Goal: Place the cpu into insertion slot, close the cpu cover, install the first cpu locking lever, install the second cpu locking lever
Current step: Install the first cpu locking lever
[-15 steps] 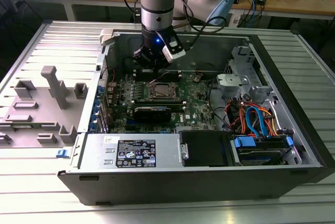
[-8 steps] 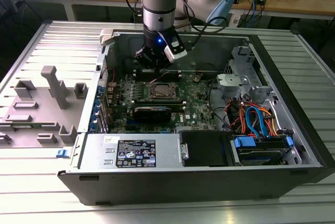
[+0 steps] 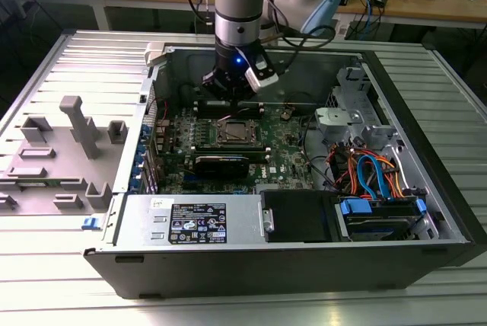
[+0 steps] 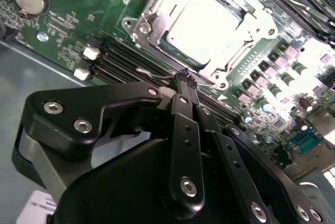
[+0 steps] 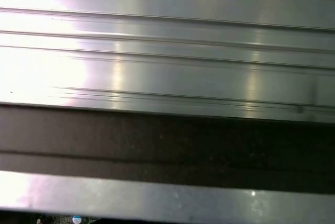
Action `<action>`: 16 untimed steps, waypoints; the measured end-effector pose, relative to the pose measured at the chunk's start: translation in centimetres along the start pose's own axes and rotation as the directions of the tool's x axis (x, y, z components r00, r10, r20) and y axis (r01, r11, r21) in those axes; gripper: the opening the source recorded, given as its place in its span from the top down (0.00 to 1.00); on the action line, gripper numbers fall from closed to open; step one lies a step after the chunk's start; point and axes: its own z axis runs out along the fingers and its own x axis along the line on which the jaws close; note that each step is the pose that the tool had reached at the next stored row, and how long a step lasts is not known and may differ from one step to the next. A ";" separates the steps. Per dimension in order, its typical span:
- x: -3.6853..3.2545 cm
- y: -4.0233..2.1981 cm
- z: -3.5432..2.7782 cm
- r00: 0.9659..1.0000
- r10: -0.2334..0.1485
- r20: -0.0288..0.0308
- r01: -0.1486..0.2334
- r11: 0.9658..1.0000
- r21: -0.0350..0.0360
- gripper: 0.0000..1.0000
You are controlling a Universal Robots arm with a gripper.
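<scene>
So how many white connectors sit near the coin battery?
2 in the second wrist view: one white connector, other white connector right beside it; gripper may hide more.

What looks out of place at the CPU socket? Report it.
Nothing looks damaged or spilled. The cpu sits flat in the socket with the cpu cover down around it. One thin wire lever sticks out beside the socket, by the gripper, apparently unlatched.

The cpu (image 4: pixel 207 25) top is smooth bright metal, the cover (image 4: pixel 157 4) shiny bare metal. The hand (image 4: pixel 183 82) is matt black with bright screws. The board (image 4: pixel 68 25) is glossy green; the table (image 3: pixel 46 295), ribbed brushed metal.
</scene>
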 end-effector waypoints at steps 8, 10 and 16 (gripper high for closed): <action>-0.80 -0.02 0.47 1.000 0.000 0.000 0.000 1.000 0.000 0.89; -1.00 0.00 0.64 1.000 0.000 0.000 0.000 1.000 0.000 0.89; -1.77 0.01 1.07 1.000 0.000 0.000 0.000 1.000 0.000 0.89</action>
